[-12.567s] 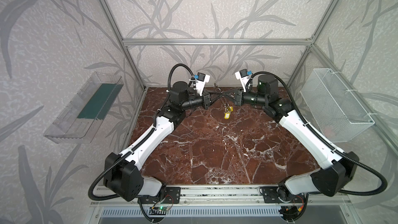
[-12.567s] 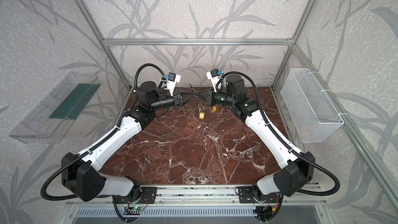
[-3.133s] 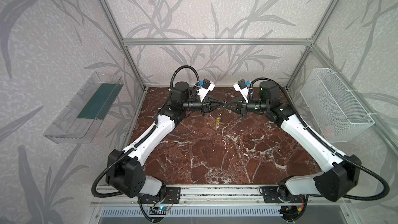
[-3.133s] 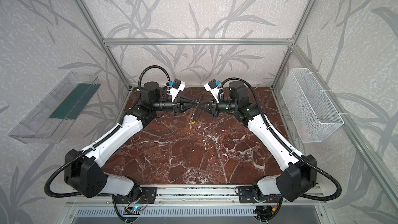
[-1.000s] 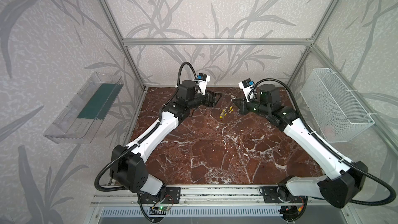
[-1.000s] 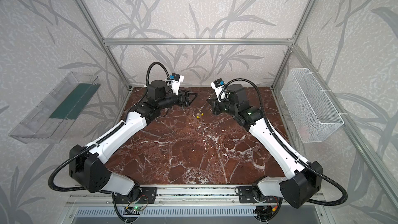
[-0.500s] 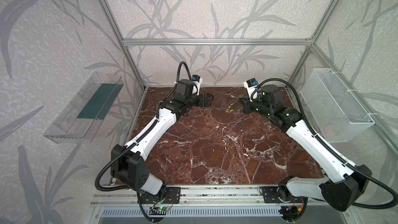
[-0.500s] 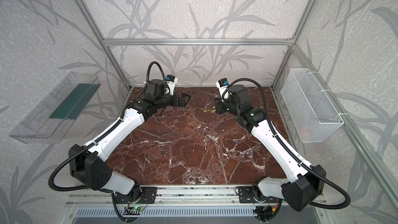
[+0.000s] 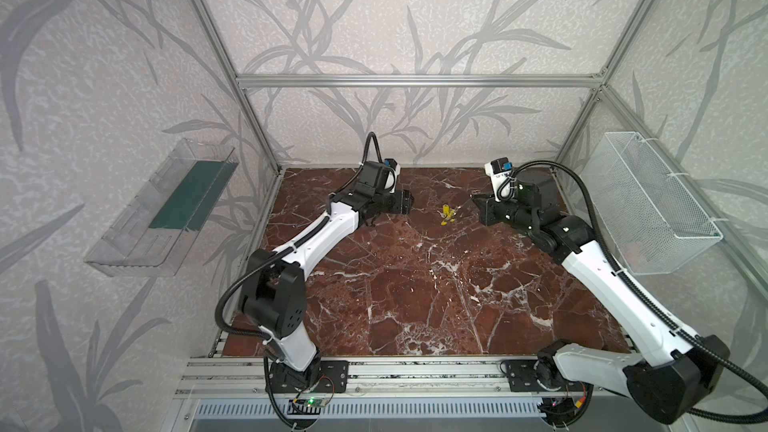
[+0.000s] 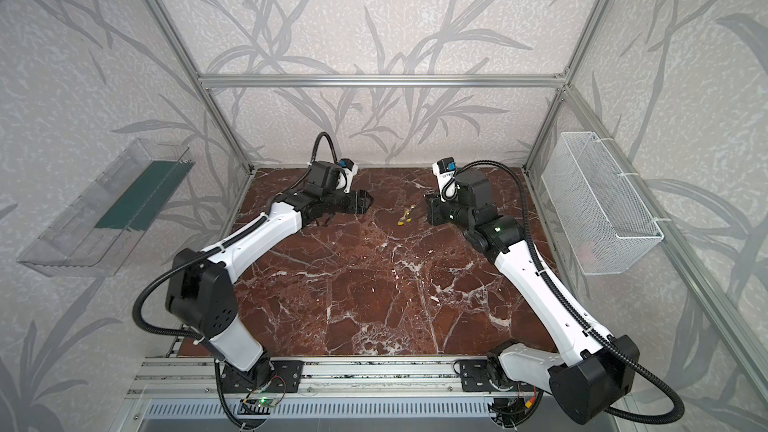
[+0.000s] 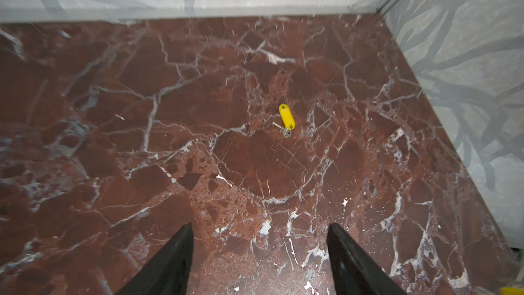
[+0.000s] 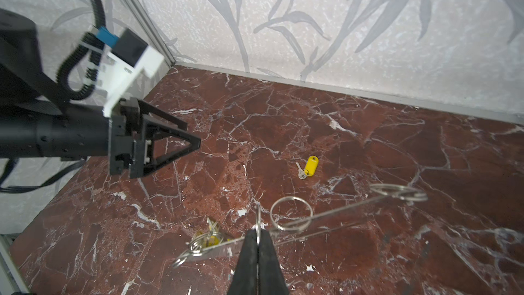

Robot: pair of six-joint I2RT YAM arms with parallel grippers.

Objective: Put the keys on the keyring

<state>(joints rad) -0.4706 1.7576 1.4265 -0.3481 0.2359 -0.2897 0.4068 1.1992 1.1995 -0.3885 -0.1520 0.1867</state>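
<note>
One yellow key (image 11: 286,116) with a small metal key at its end lies flat on the marble, also in the right wrist view (image 12: 311,165). My left gripper (image 11: 260,226) is open and empty, well short of it; it shows from the side in the right wrist view (image 12: 191,133). My right gripper (image 12: 257,232) is shut on the keyring (image 12: 218,248), a thin metal plate seen edge-on with wire rings. Another yellow key (image 12: 211,241) hangs in the rings at one end. In both top views the keys (image 9: 446,216) (image 10: 404,218) sit between the left gripper (image 9: 405,203) and the right gripper (image 9: 478,206).
The red marble table (image 9: 415,284) ends at the back wall close behind both grippers. A wire basket (image 9: 648,205) hangs on the right wall and a clear tray (image 9: 166,209) on the left wall. Aluminium frame posts stand at the back corners.
Both arms have drawn apart, the left one back to the left and the right one to the right. The left jaws opened wide and stay open. The right stays shut on the keyring.
</note>
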